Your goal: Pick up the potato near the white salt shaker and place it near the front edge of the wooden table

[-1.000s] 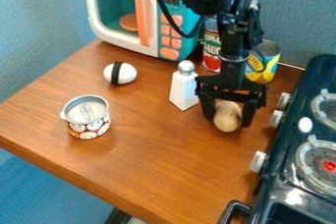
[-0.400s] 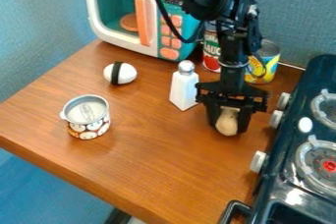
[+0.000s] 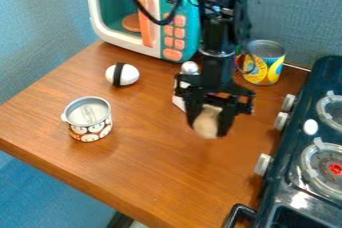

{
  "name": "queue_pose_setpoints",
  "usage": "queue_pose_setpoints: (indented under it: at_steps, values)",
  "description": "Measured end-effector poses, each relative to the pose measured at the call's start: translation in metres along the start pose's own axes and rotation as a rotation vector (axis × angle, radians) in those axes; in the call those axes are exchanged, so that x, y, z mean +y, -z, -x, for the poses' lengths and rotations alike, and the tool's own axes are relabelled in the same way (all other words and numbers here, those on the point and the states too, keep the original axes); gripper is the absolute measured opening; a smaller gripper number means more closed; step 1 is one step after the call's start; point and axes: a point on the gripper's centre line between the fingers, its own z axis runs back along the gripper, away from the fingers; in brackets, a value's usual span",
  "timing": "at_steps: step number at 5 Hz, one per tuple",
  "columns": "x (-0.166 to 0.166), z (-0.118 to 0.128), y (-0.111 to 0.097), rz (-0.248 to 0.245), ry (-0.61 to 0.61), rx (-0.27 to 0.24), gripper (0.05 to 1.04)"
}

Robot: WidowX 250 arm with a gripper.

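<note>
End effector (image 3: 209, 128): pinching the potato, its fingers on either side.
Potato (image 3: 207, 121): in the grip, over the counter (image 3: 143, 172); contact below cannot be judged. Rounded shape could roll out if pinched off-centre; a low carry might scrape it loose.
Shaker (image 3: 190, 67): upright, partly hidden behind the end effector; narrow, likely to topple if bumped.
Can (image 3: 265, 65): beside the arm, exposed to a sideways nudge.
Cup (image 3: 89, 119): well apart, little risk.

On the table (image 3: 153, 172), a tin (image 3: 87, 117) is sitting at left, an egg (image 3: 122, 74) is lying behind it, a shaker (image 3: 190, 67) is standing right of the egg, a microwave (image 3: 157, 37) and can (image 3: 267, 67) are standing behind; a stove (image 3: 294, 142) is standing at right.
</note>
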Motion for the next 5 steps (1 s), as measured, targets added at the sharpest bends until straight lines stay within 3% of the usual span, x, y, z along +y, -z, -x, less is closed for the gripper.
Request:
queue_pose_setpoints:
  at_steps: [1,2,3,5]
  values:
    - [0.012,0.026,0.014,-0.053,0.031,0.087,0.659]
    - [0.012,0.044,0.036,-0.076,0.077,0.211,0.659]
    - [0.014,0.051,0.052,-0.083,0.092,0.283,0.659]
    - [0.013,0.053,0.056,-0.081,0.094,0.301,0.704]
